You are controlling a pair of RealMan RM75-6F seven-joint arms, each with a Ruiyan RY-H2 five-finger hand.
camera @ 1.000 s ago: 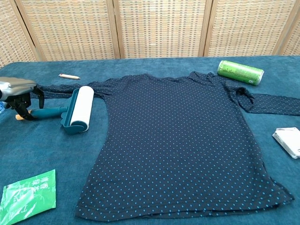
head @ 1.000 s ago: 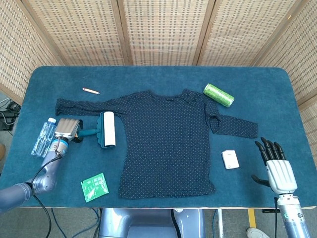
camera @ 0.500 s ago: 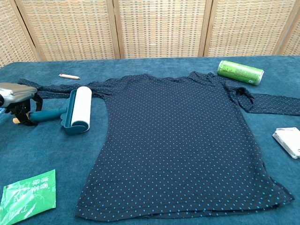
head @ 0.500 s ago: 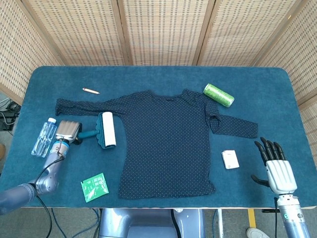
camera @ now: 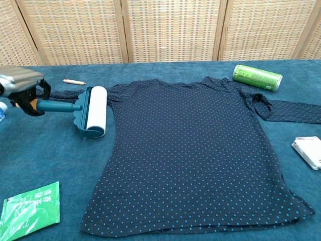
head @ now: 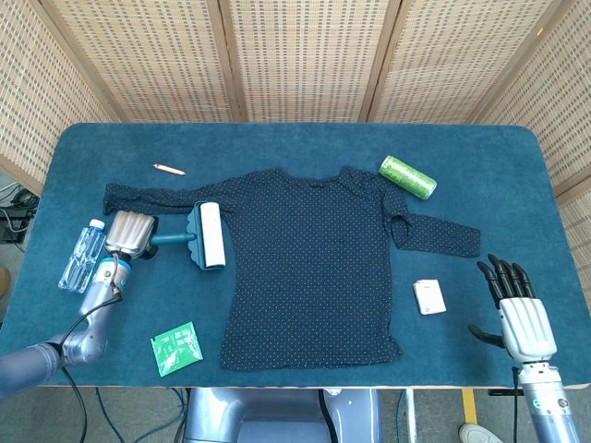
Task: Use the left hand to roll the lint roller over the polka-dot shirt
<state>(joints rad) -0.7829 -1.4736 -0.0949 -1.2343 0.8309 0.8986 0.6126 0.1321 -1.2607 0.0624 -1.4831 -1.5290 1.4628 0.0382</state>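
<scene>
The navy polka-dot shirt (head: 314,268) (camera: 195,155) lies spread flat across the middle of the blue table. My left hand (head: 129,233) (camera: 22,90) grips the teal handle of the lint roller (head: 205,235) (camera: 95,111). Its white roll sits just off the shirt's left edge, at the base of the left sleeve, and looks raised a little above the cloth. My right hand (head: 517,309) is held open above the table's near right corner, fingers straight, away from the shirt; the chest view does not show it.
A clear water bottle (head: 81,254) lies left of my left hand. A green packet (head: 177,347) (camera: 30,206) sits near the front edge. A pencil (head: 169,169) (camera: 74,81), a green can (head: 407,176) (camera: 257,77) and a small white pack (head: 429,296) (camera: 308,150) surround the shirt.
My left hand has lifted the lint roller, keeping the roll near the shirt's left edge. The right hand has stayed put.
</scene>
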